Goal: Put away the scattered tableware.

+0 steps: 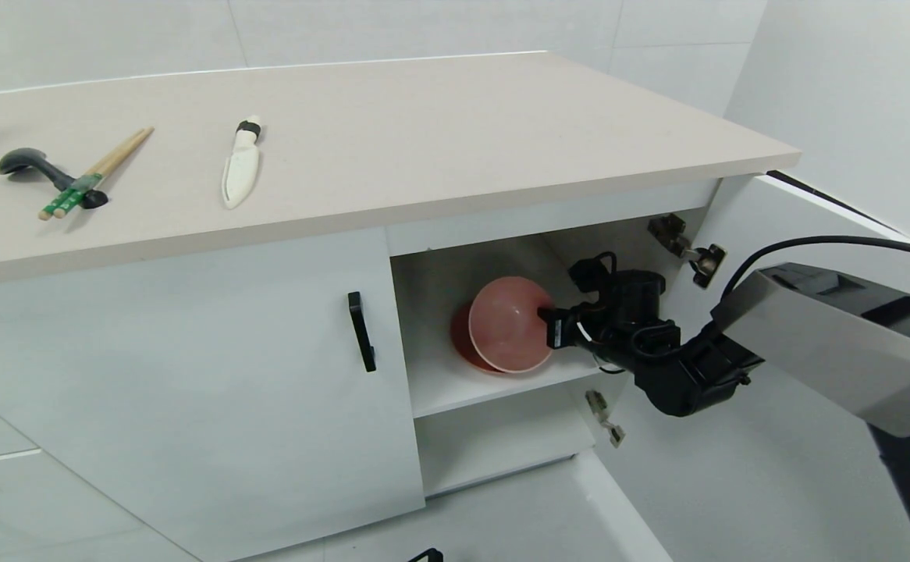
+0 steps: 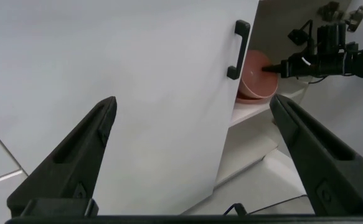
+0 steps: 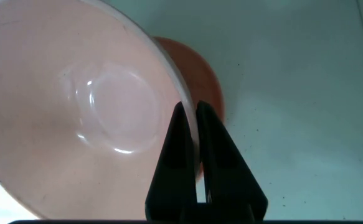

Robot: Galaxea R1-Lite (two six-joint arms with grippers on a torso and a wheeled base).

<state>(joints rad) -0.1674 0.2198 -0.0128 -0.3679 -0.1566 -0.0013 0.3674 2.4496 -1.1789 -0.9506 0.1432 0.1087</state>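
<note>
Tableware is lying scattered on the far left part of the desk [image 1: 424, 133]: a black spoon [image 1: 33, 165] is sitting farthest left, a pair of chopsticks [image 1: 100, 172] is lying across its handle and touching it, and a white knife [image 1: 241, 162] is resting a little to the right of them, apart from both.

Under the desk, the cabinet's right door [image 1: 736, 226] is standing open, while the left door [image 1: 190, 375] with its black handle [image 1: 361, 332] is sitting shut. The right pincer [image 1: 552, 326] is reaching into the open compartment and is clamping the rim of a pink bowl [image 1: 511, 324], one finger inside the rim and one outside. The bowl is tilting on its edge, its hollow facing out toward the near side, with its lower rim sitting at the upper shelf [image 1: 486, 386]. A darker red plate [image 1: 463, 343] is lying on that shelf just behind it, to the left.

In the right wrist view, the pincer [image 3: 192, 115] is pinching the thin rim of the pink bowl [image 3: 88, 112], and the red plate [image 3: 197, 68] is peeking out beyond it.

The left pincer [image 2: 193, 102] is hanging with its fingers wide apart, holding nothing, facing the shut left door.
</note>
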